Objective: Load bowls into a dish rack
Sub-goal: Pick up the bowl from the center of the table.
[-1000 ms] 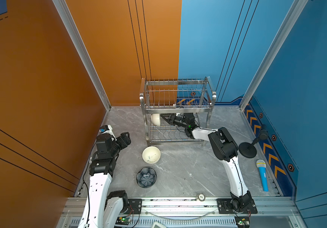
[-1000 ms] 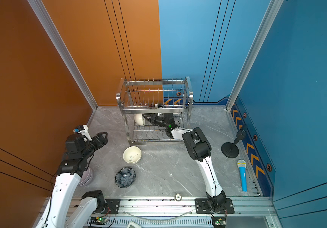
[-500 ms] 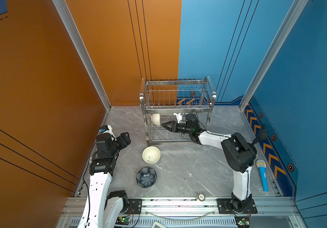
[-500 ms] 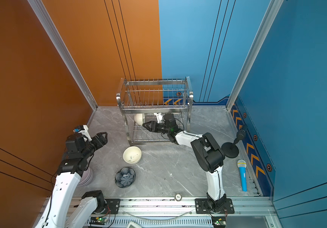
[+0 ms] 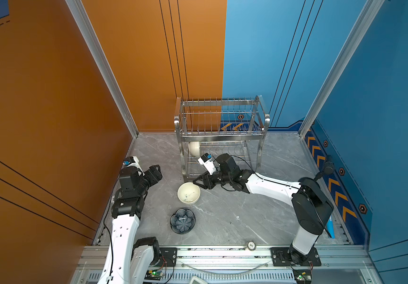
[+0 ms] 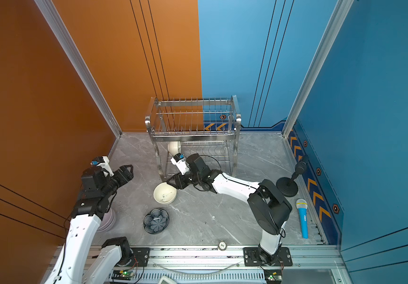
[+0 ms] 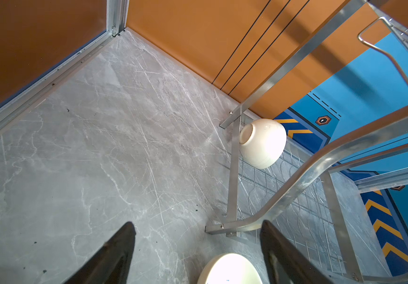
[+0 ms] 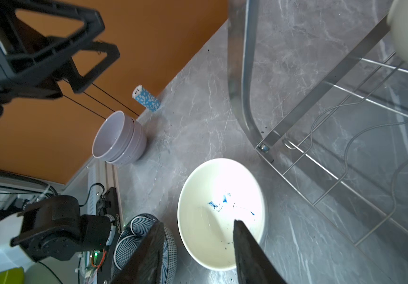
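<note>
- The right hand is open and holds nothing. It hangs over the edge of the white bowl on the table, just in front of the rack.
- The left hand is open and empty too.
- The other white bowl sits on its side on the rack's bottom shelf.
- The bowl looks hard, smooth and slippery. It could break if dropped.
- Best to pinch its rim, one finger inside, one outside.

A cream-white bowl with blue marks inside sits upright on the grey desk. The right gripper has its fingers parted: one shows over the bowl's inside, the other over the dark ribbed bowl just beside it. Stacked lilac bowls stand farther off, and the dish rack corner is near.
</note>
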`<state>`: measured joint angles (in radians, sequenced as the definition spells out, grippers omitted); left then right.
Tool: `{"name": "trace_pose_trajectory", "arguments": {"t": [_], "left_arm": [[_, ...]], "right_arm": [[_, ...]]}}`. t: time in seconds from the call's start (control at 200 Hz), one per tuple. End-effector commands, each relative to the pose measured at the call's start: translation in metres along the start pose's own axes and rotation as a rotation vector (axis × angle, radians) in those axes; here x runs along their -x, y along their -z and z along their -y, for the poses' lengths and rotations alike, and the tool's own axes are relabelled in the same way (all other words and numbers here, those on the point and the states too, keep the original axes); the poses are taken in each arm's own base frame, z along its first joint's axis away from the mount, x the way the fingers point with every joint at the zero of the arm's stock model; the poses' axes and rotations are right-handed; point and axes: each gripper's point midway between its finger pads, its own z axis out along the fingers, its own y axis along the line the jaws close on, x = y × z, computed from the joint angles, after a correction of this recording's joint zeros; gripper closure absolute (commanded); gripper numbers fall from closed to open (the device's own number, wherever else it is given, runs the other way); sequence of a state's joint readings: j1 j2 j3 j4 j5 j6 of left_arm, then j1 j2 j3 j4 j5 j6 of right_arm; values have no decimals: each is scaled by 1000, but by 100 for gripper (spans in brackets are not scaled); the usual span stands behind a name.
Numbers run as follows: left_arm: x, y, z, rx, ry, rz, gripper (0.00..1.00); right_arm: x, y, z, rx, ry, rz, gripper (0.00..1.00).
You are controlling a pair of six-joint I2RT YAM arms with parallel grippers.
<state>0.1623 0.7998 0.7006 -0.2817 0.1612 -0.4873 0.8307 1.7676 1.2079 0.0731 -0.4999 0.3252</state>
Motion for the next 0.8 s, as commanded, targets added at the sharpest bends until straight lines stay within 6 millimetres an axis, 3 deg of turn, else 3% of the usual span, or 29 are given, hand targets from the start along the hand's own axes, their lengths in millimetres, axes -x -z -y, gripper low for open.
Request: {"name": "trace_pose_trajectory", "arguments": {"t": [0.0,0.25,0.486,0.796], "left_arm": [[-2,-3,-1,-14,3,3,20],[-4,-4,-4,-16,14,6,20],[-4,-2,-7,-11,17,2,20],[-6,-2,-12,-12,28,2,20]], "right_arm": [[-21,7,2,-94,94,-84,53],[-37,-13,-30,-82,199,-180,53],[-54,-38,-49,-94,299,-273,53],[-73,-66,-50,-167,385,-367,52]]}}
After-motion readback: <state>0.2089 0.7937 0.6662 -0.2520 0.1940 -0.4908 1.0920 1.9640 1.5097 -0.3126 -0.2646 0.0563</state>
